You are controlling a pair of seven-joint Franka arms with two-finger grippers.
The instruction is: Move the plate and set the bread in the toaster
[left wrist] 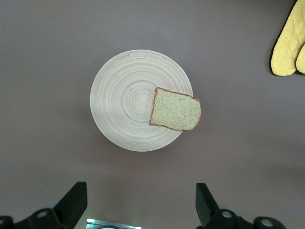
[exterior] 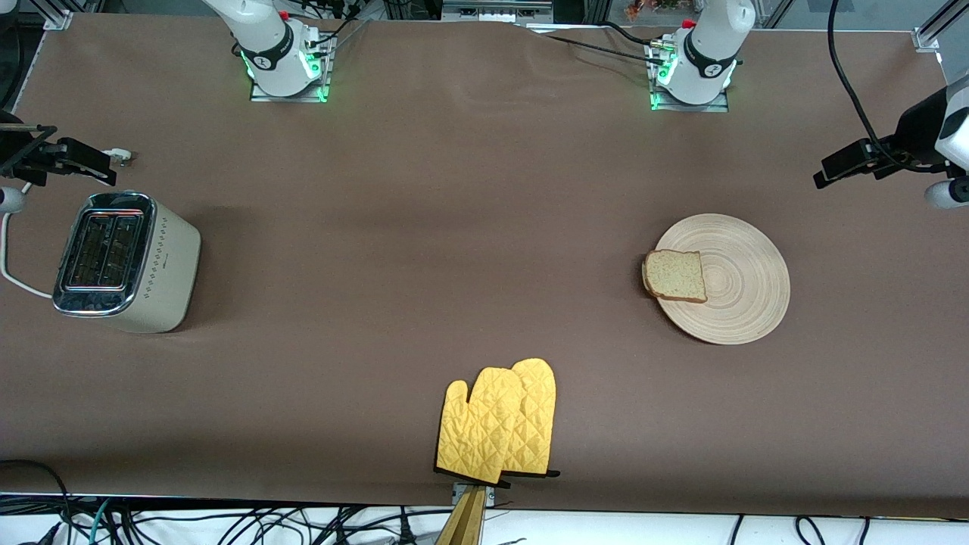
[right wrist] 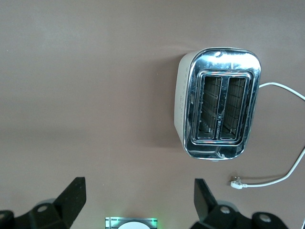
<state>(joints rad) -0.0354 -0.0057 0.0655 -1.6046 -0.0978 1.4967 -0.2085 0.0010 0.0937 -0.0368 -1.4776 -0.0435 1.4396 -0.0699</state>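
The pale wooden plate lies toward the left arm's end of the table. The slice of bread rests on the plate's edge facing the right arm's end and overhangs the rim a little. The left wrist view looks straight down on the plate and bread. My left gripper hangs high above the table beside the plate, open and empty. The cream toaster stands at the right arm's end, both slots empty. My right gripper hangs high beside the toaster, open and empty.
A pair of yellow oven mitts lies near the table's front edge at the middle, also in the left wrist view. The toaster's white cord trails on the table, its plug loose.
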